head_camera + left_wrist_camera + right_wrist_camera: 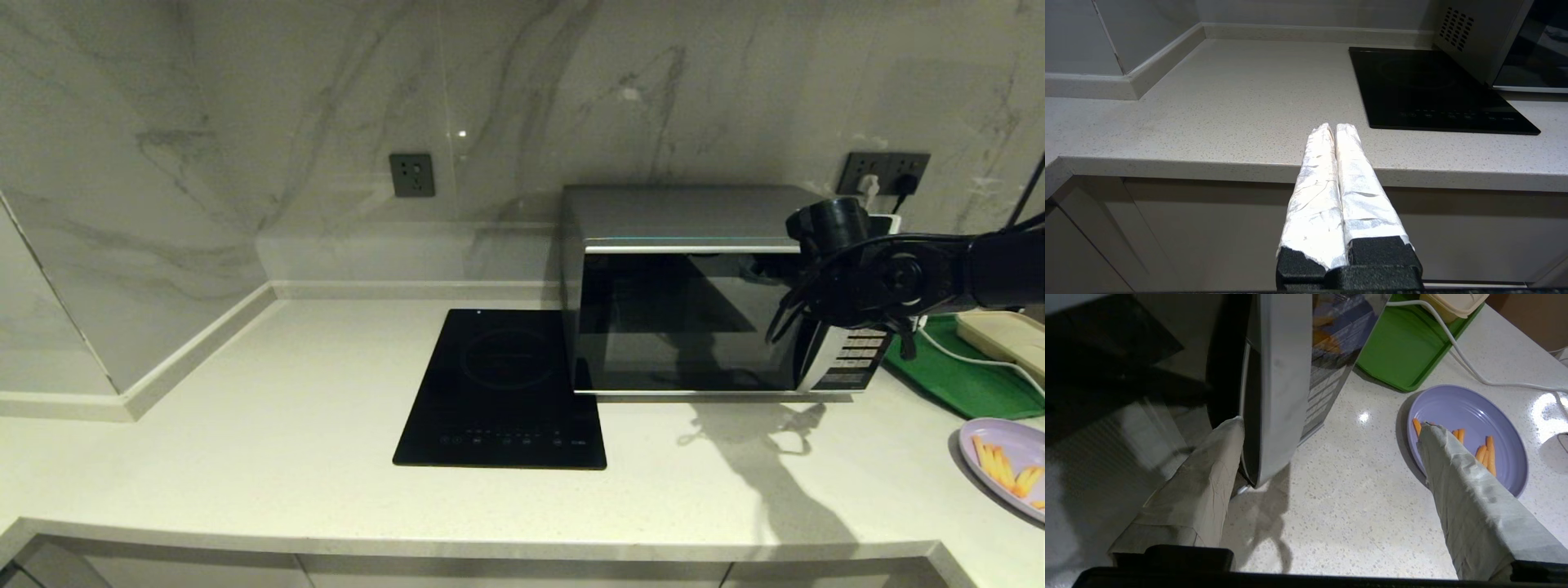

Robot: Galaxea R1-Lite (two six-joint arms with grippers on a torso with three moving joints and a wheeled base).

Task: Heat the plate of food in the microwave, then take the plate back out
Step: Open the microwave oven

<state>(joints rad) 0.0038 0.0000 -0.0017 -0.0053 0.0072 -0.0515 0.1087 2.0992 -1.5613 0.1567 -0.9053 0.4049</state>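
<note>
The silver-grey microwave (678,214) stands at the back of the counter with its dark glass door closed. My right gripper (816,314) hangs in front of its right side, at the curved silver handle (1276,396). That gripper (1331,424) is open wide: one padded finger (1208,477) sits behind the handle against the door, and the other finger (1457,477) is far off, in line with the plate. The lavender plate of food (1008,457) lies on the counter at the far right, with orange fry sticks (1488,453) on it. My left gripper (1335,127) is shut and empty, parked before the counter's front edge.
A flat black induction cooktop (506,384) lies just left of the microwave. Behind the plate is a green tray (963,380) carrying a cream dish (1004,335), with a white cable (971,357) across it. Marble walls close the back and left.
</note>
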